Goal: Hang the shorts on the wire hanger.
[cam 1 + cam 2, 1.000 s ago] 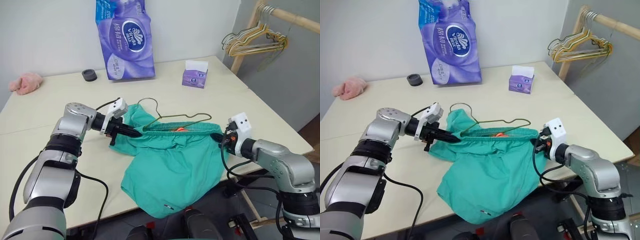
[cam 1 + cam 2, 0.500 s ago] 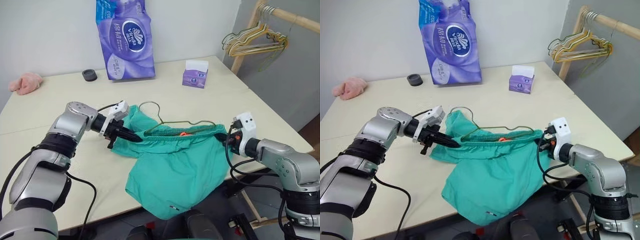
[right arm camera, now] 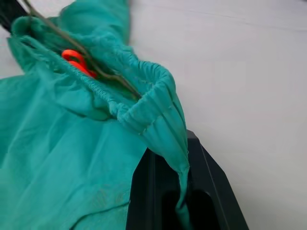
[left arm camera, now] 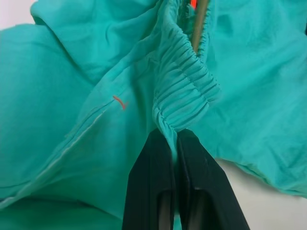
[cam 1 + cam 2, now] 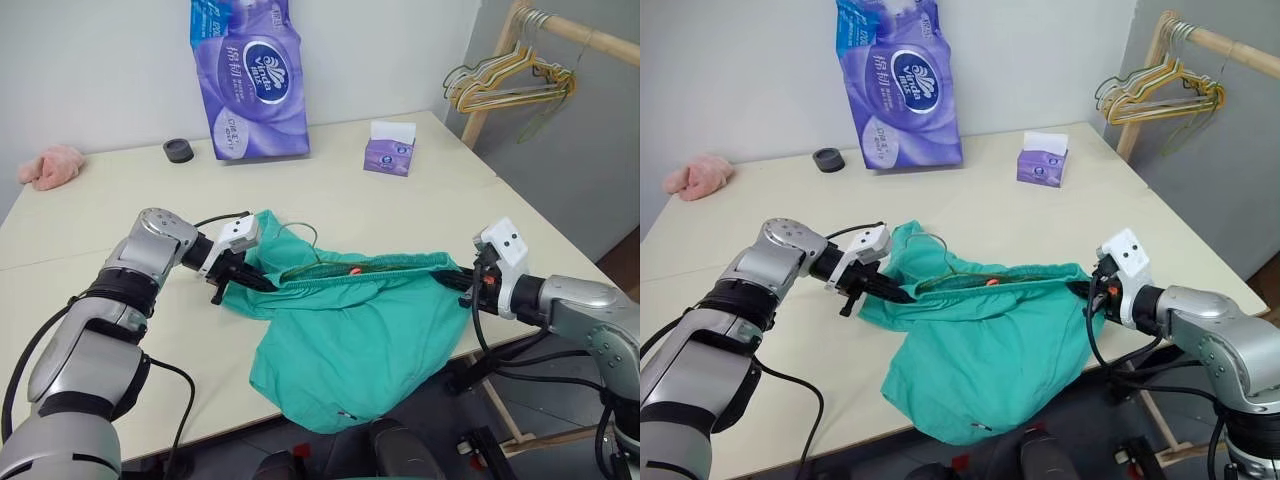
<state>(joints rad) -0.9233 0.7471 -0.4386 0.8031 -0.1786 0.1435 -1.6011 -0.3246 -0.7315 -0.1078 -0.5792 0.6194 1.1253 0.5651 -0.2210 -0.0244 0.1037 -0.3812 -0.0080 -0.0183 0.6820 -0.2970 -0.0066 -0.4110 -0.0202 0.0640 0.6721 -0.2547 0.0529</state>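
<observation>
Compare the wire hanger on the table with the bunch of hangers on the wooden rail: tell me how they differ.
The wire hanger is single, thin and dark; the bunch of hangers holds several, yellow and pale among them. The wire hanger lies on the table, mostly tucked inside the shorts; the bunch hangs free from the wooden rail. Both have a curved hook on top.

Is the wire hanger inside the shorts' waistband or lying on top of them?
Inside. The wire hanger runs within the stretched waistband of the shorts; its hook sticks out above the cloth.
</observation>
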